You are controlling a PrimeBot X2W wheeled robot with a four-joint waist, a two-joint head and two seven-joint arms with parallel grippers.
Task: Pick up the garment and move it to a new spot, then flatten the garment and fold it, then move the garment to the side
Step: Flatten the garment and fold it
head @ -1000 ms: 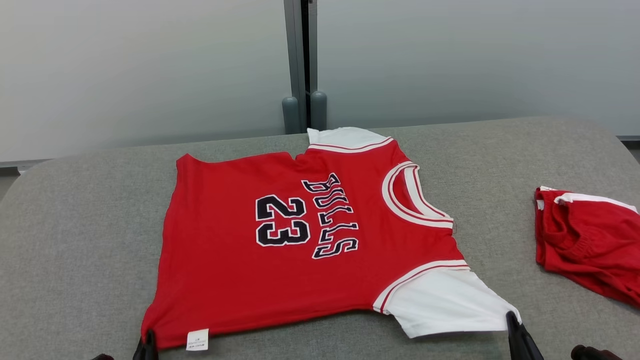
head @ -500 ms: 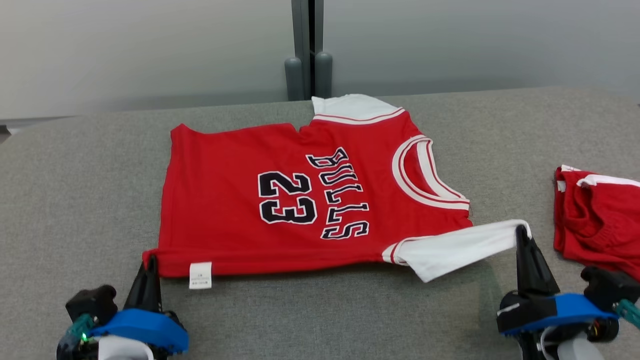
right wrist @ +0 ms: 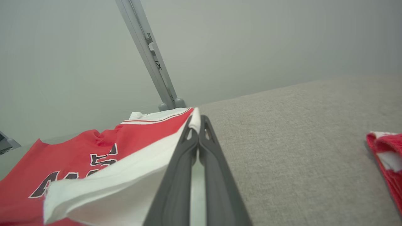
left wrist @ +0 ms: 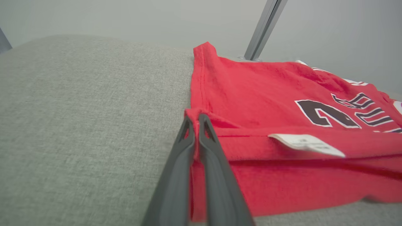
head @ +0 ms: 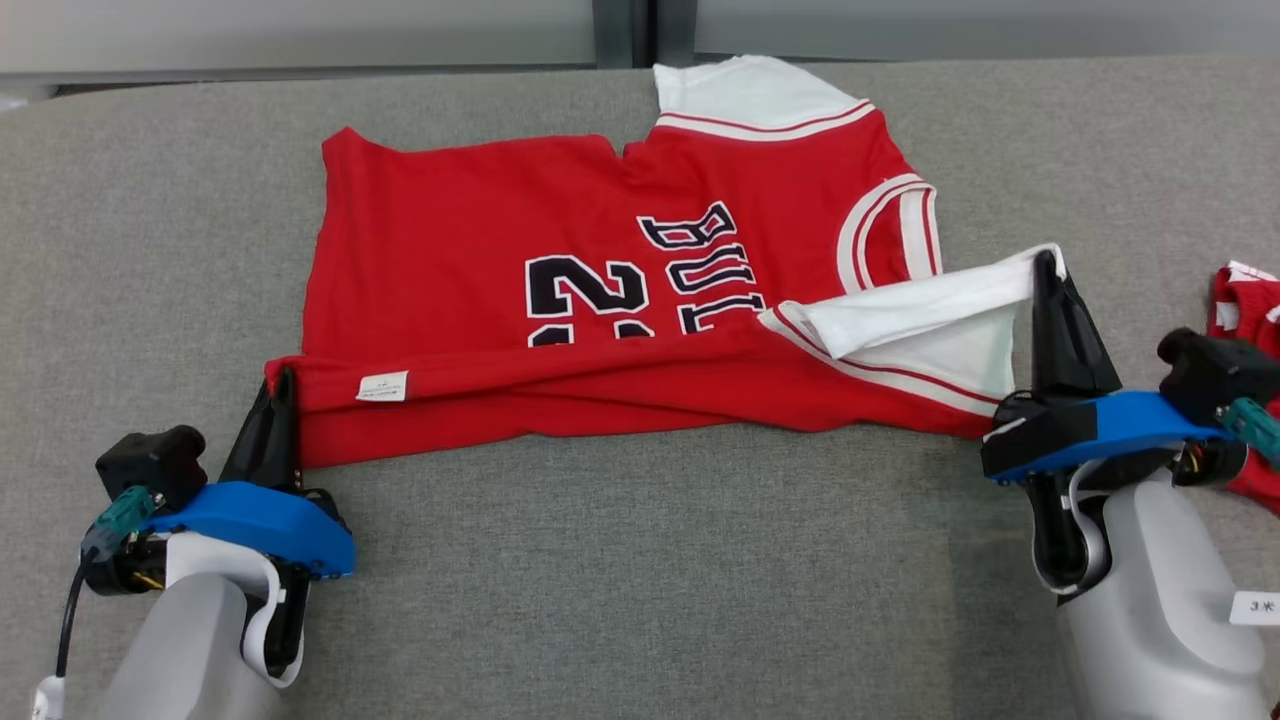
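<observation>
The garment (head: 480,230) is a red jersey with white sleeves and black "23" lettering, spread on the grey table (head: 640,580). Its near edge is lifted and doubled back over the lettering. My left gripper (head: 283,378) is shut on the hem corner of the garment (left wrist: 251,81); in the left wrist view the left gripper (left wrist: 196,117) pinches red cloth by a white label (left wrist: 306,144). My right gripper (head: 1045,262) is shut on the near white sleeve (head: 920,310), held above the table. The right wrist view has the right gripper (right wrist: 197,118) clamping the sleeve's (right wrist: 125,179) edge.
A second red and white garment (head: 1245,300) lies bunched at the table's right edge, close behind my right wrist; it also appears as a red bundle (right wrist: 386,157) in the right wrist view. A grey post (right wrist: 147,53) and pale wall stand behind the table.
Both grippers have carried the near hem and sleeve farther up and away from me, folding the near edge over the lettering. The head camera has tilted down, bringing both arms into view.
</observation>
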